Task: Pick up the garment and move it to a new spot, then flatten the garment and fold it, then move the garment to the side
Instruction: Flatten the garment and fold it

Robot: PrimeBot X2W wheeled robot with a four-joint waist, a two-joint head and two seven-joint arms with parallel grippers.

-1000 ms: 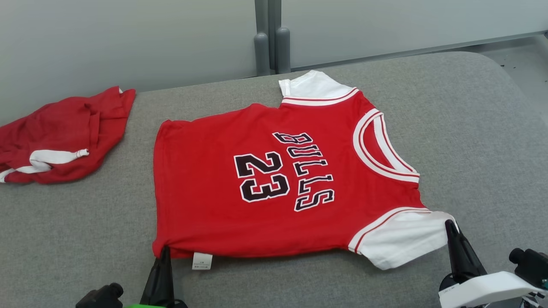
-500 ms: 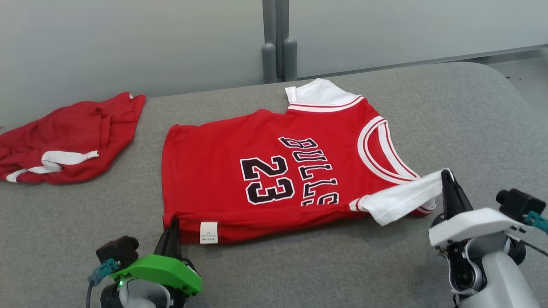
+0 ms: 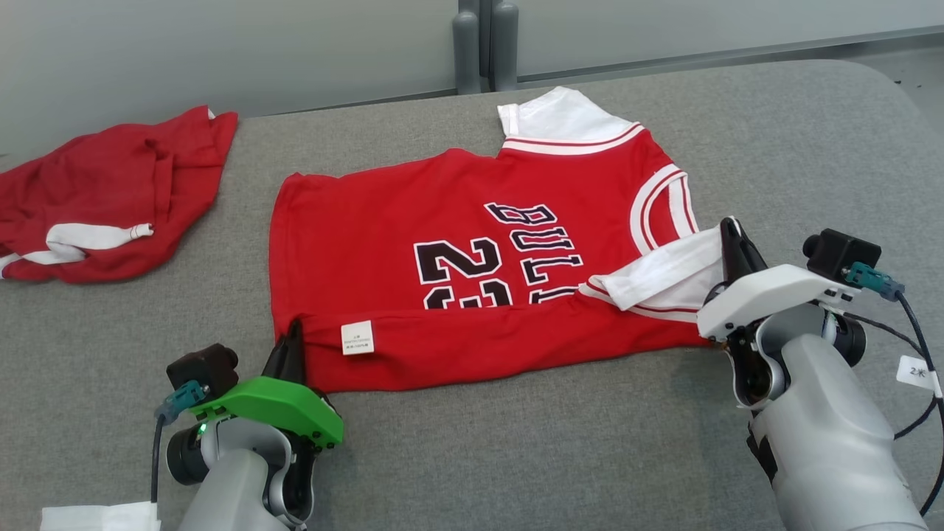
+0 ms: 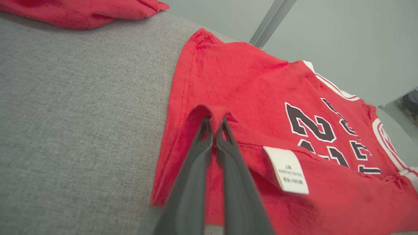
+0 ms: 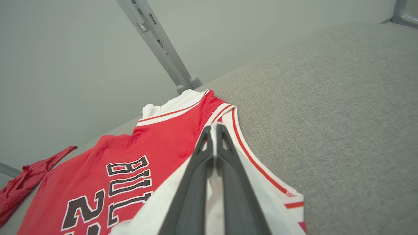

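Note:
The garment [image 3: 413,214] is a red jersey with white sleeves and black "BULLS 23" lettering, lying on the grey padded table [image 3: 811,147]. Its near long edge is lifted and folded over onto the body, a white label [image 3: 357,337] showing on the flap. My left gripper [image 3: 293,328] is shut on the red hem corner [image 4: 214,114] at the near left. My right gripper [image 3: 730,228] is shut on the white sleeve [image 3: 664,269], held over the collar area. The right wrist view shows the sleeve [image 5: 214,130] pinched between the dark fingers [image 5: 196,169].
A second red cloth with a white band [image 3: 110,192] lies crumpled at the table's far left. Grey posts [image 3: 483,44] and a pale wall stand behind the table. A white paper scrap [image 3: 96,516] lies by my left arm. The table's right side is bare grey fabric.
Both grippers have carried the near edge of the garment away from me, folding it over the lettering; the lower half of "23" is now covered. The head camera has also shifted.

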